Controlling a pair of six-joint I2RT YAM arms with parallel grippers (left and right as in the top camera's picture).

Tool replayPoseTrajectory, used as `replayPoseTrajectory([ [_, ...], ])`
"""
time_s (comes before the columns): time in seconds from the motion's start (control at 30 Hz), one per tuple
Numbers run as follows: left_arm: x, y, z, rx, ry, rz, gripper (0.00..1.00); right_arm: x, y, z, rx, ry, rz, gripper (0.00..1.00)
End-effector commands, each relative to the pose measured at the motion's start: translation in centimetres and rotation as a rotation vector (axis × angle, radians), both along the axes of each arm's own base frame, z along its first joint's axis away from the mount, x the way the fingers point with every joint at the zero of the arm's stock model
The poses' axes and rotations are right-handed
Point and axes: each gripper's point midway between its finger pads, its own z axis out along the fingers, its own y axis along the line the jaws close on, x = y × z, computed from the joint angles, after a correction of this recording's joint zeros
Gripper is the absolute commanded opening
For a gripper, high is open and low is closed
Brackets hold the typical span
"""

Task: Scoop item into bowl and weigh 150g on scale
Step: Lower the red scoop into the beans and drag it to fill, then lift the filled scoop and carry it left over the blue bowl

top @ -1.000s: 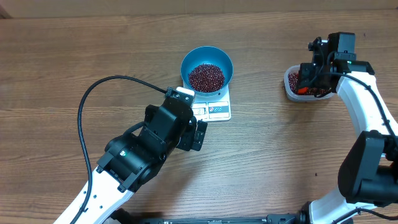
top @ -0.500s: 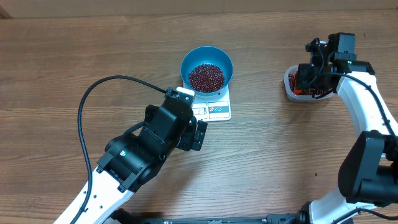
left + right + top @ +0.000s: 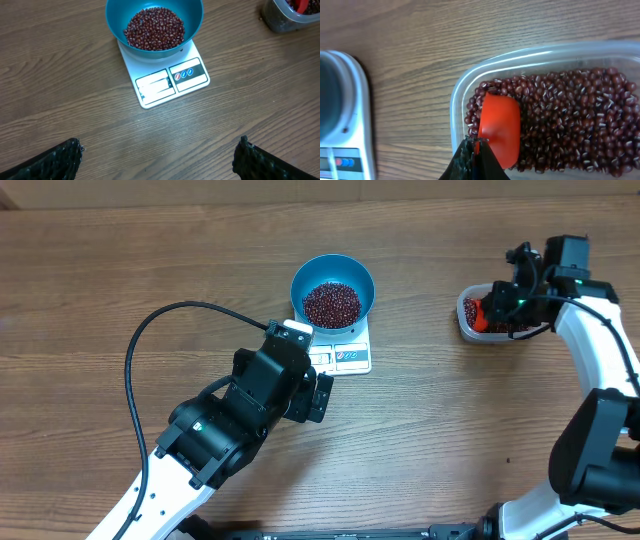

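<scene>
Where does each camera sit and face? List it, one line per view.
Overhead: above the table, straight down on bowl, scale, tub, left arm, right arm.
Left wrist: on the left arm, angled down past open left claw at bowl and scale.
Right wrist: down into the tub; shut right claw holds red scoop among beans.
Shared: overhead and left wrist show bowl on scale.

We see a matt, grained wooden table (image 3: 120,270), a smooth white plastic scale (image 3: 155,86) and a smooth blue plastic bowl (image 3: 192,15). The beans (image 3: 154,27) look faintly glossy; the tub (image 3: 457,100) is clear plastic, the scoop (image 3: 500,125) glossy red plastic.
</scene>
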Motion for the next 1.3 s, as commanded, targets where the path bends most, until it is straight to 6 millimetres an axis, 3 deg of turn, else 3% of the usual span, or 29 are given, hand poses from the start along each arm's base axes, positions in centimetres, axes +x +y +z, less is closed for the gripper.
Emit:
replayPoseTrajectory([
  [0.0,0.0,-0.1,-0.2,0.011,0.0,-0.017,0.99,0.4,0.5,1.3,0.158,-0.013,-0.041,0.04],
  [0.17,0.0,-0.1,-0.2,0.011,0.0,-0.017,1.0,-0.2,0.0,2.0,0.27,-0.016,-0.049,0.04],
  [0.87,0.0,-0.1,-0.2,0.011,0.0,-0.017,0.99,-1.0,-4.7,2.2,0.319,-0.022,-0.176,0.04],
  [1.13,0.0,-0.1,-0.2,0.011,0.0,-0.017,0.99,-1.5,-6.4,3.9,0.449,-0.08,-0.196,0.04],
  [1.27,0.0,-0.1,-0.2,0.011,0.0,-0.017,1.0,-1.6,-6.3,4.9,0.524,-0.112,-0.178,0.04],
])
